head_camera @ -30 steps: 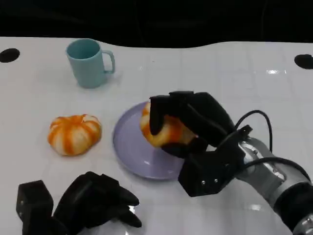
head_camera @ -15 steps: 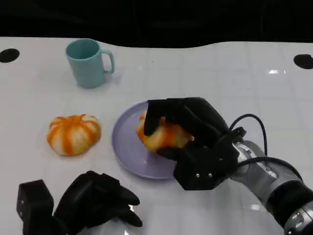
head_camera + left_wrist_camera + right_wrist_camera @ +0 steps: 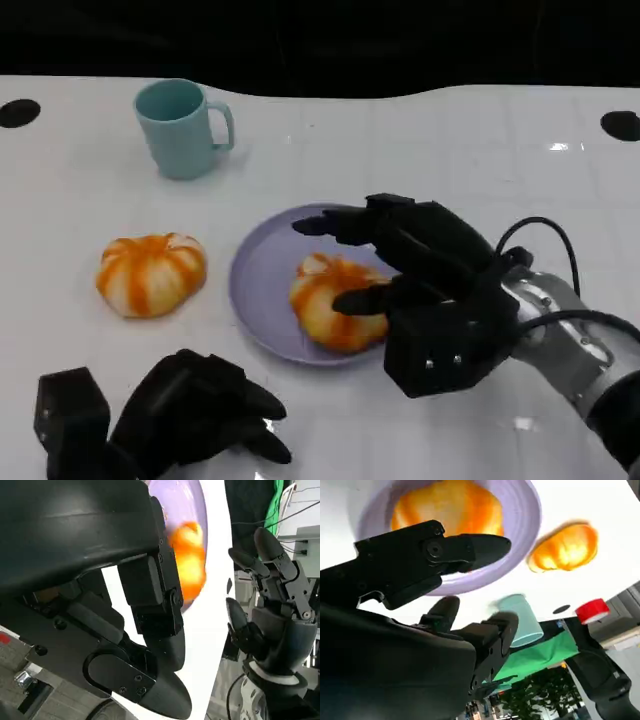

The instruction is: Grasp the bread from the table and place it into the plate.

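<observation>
Right hand (image 3: 415, 265), centre right of the frame: fingers spread, holding nothing, arched above the bread (image 3: 335, 300). The bread lies on the lavender plate (image 3: 260, 270), no clear long axis. Left hand (image 3: 195, 415), lower left: fingers curled, holding nothing. A second bun (image 3: 150, 272) lies left of the plate; a teal mug (image 3: 180, 128) stands upper left.

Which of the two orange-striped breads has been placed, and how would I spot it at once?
Find the purple plate mid-table, beside the right hand. The placed bread lies on it, under the spread fingers. Its twin, the other bread, sits on bare table.
</observation>
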`<action>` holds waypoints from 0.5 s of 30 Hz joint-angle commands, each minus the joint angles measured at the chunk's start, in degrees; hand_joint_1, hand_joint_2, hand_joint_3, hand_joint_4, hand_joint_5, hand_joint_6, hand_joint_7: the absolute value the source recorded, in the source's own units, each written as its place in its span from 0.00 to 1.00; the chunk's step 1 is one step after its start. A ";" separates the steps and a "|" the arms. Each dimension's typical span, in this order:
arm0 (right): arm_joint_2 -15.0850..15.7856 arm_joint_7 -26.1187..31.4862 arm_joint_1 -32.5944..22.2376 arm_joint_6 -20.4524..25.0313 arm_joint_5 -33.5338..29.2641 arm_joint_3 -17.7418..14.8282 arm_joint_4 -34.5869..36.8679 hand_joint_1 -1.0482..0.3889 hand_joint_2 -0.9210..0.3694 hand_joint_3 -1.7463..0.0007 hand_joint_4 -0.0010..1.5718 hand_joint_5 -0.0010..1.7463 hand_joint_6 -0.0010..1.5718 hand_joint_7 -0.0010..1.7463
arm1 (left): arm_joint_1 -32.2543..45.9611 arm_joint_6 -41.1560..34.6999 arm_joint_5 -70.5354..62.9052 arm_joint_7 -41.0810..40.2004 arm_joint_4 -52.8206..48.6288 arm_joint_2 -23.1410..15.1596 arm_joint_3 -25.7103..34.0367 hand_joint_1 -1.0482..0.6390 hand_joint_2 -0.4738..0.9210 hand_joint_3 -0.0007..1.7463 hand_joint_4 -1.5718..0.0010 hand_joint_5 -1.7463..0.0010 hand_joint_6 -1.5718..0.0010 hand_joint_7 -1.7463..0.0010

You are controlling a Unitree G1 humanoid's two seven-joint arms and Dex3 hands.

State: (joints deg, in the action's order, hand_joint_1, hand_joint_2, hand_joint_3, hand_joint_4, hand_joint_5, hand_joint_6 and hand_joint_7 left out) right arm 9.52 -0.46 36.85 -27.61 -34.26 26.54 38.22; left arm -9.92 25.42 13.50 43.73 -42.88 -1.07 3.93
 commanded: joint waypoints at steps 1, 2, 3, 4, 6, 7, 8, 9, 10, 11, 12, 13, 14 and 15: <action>3.16 -2.71 -2.30 1.31 0.15 -0.50 -4.84 0.12 0.00 0.78 0.01 0.34 0.10 0.02 | 0.46 -0.07 0.60 0.27 0.40 -0.80 0.23 0.00 0.89 0.00 0.00 0.90 0.02 1.00; 3.60 -3.32 -2.77 1.59 0.35 -0.61 -5.84 0.11 0.00 0.77 0.01 0.34 0.10 0.02 | 0.46 -0.13 0.59 0.21 0.41 -0.80 0.24 0.00 0.89 0.00 0.00 0.90 0.02 1.00; 4.16 -3.90 -3.44 1.82 0.53 -0.78 -7.04 0.11 0.00 0.77 0.01 0.34 0.09 0.02 | 0.49 -0.39 0.62 0.14 0.50 -0.78 0.23 0.00 0.89 0.00 0.00 0.91 0.02 1.00; 4.53 -4.31 -3.91 2.05 0.65 -0.90 -7.92 0.10 0.00 0.77 0.00 0.33 0.09 0.02 | 0.52 -0.59 0.64 0.09 0.57 -0.77 0.23 0.00 0.89 0.00 0.00 0.91 0.02 1.00; 5.36 -5.68 -5.25 2.88 1.30 -1.41 -10.22 0.09 0.00 0.76 0.00 0.32 0.09 0.01 | 0.56 -0.78 0.70 0.09 0.68 -0.71 0.22 0.00 0.89 0.00 0.00 0.91 0.02 1.00; 5.80 -6.27 -6.00 3.08 1.79 -1.75 -11.33 0.09 0.00 0.76 0.00 0.32 0.08 0.01 | 0.57 -0.79 0.75 0.15 0.73 -0.67 0.22 0.00 0.89 0.00 0.00 0.91 0.02 1.00; 6.27 -6.80 -6.95 3.00 2.60 -2.26 -12.47 0.09 0.00 0.76 0.01 0.32 0.09 0.01 | 0.56 -0.79 0.78 0.21 0.74 -0.63 0.21 0.00 0.89 0.00 0.00 0.91 0.02 1.00; 6.63 -7.10 -7.81 2.79 3.37 -2.74 -13.42 0.09 0.00 0.76 0.01 0.33 0.09 0.01 | 0.55 -0.73 0.80 0.28 0.71 -0.63 0.21 0.00 0.89 0.00 0.00 0.91 0.02 1.00; 6.95 -7.23 -8.77 2.34 4.20 -3.34 -14.31 0.10 0.00 0.76 0.02 0.33 0.09 0.01 | 0.50 -0.67 0.74 0.25 0.65 -0.63 0.18 0.00 0.89 0.00 0.00 0.91 0.02 1.00; 7.35 -7.53 -9.73 2.20 4.86 -3.89 -15.44 0.11 0.00 0.76 0.03 0.33 0.10 0.02 | 0.46 -0.64 0.69 0.21 0.59 -0.64 0.16 0.00 0.89 0.00 0.00 0.91 0.02 1.00; 7.79 -7.86 -10.67 2.12 5.42 -4.42 -16.61 0.11 0.00 0.76 0.03 0.33 0.10 0.02 | 0.42 -0.63 0.56 0.08 0.55 -0.66 0.10 0.00 0.89 0.00 0.00 0.91 0.02 1.00; 8.20 -7.96 -11.63 1.96 5.96 -4.97 -17.65 0.12 0.00 0.77 0.04 0.34 0.10 0.02 | 0.40 -0.72 0.50 -0.04 0.57 -0.66 0.07 0.00 0.89 0.00 0.00 0.91 0.02 1.00; 8.56 -8.02 -12.69 1.70 6.65 -5.62 -18.65 0.13 0.00 0.78 0.05 0.34 0.12 0.03 | 0.43 -0.82 0.41 -0.24 0.69 -0.64 0.04 0.00 0.89 0.00 0.00 0.91 0.02 1.00; 8.78 -7.98 -13.79 1.41 7.41 -6.31 -19.54 0.14 0.00 0.78 0.06 0.35 0.14 0.04 | 0.45 -0.91 0.38 -0.39 0.80 -0.61 0.03 0.00 0.89 0.00 0.00 0.91 0.02 1.00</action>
State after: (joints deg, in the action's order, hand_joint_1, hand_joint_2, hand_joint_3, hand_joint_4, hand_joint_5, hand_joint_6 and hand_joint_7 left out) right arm 16.62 -8.15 25.47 -25.36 -29.07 22.17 21.30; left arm -9.80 24.91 13.70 43.74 -42.55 -0.97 3.90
